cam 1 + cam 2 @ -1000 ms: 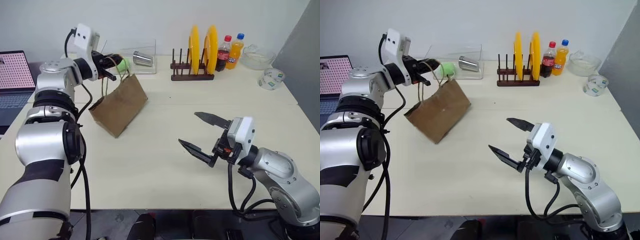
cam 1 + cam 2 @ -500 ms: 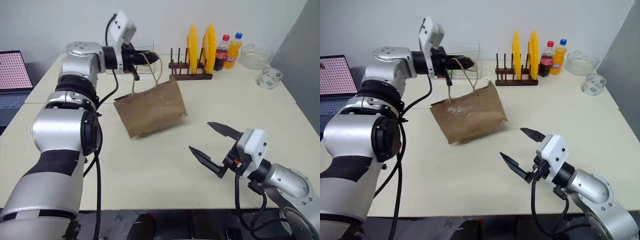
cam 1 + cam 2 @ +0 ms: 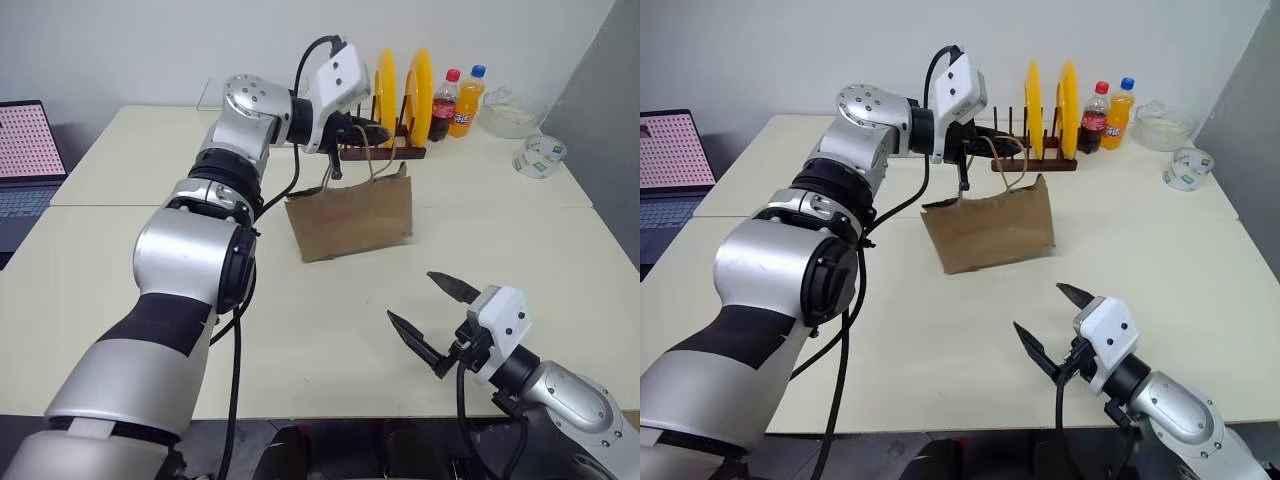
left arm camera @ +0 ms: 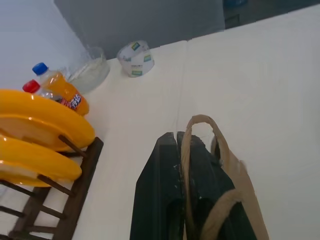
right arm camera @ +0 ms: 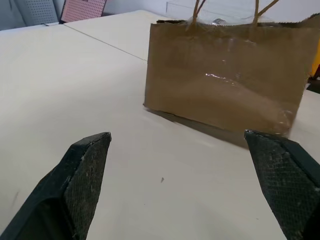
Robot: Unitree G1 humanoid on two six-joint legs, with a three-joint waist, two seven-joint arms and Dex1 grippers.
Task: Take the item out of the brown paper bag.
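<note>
Positioning of the brown paper bag [image 3: 350, 214] is the step we judge to be in hand: the bag hangs by its cord handles [image 4: 200, 150] from the left gripper [image 3: 378, 133], upright, near the middle of the table [image 3: 120, 260], just in front of the wooden plate rack [image 3: 385, 152] with its two yellow plates [image 3: 404, 92]. We cannot tell whether the bag's base rests on the table or hangs just clear of it.

Left gripper: we read the two black fingers as fully shut, pressed flat together, with a tan handle loop passing over them, as seen in the left wrist view. The grip is on the handles only, not on the paper wall.

Right gripper [image 3: 432, 322]: jaws spread as wide as they go, holding nothing and touching nothing. It sits low over the near edge of the table, well apart from the bag, with its fingers pointing toward the bag's broad creased face [image 5: 225, 85].

We cannot see the item inside the bag; the mouth faces up and away from every camera.

Next move, in our judgement: keep the bag suspended and steady, then bring the open right gripper up and over the mouth between the handles, and reach down inside. The thin paper may collapse or swing if it is struck from the side.
</note>
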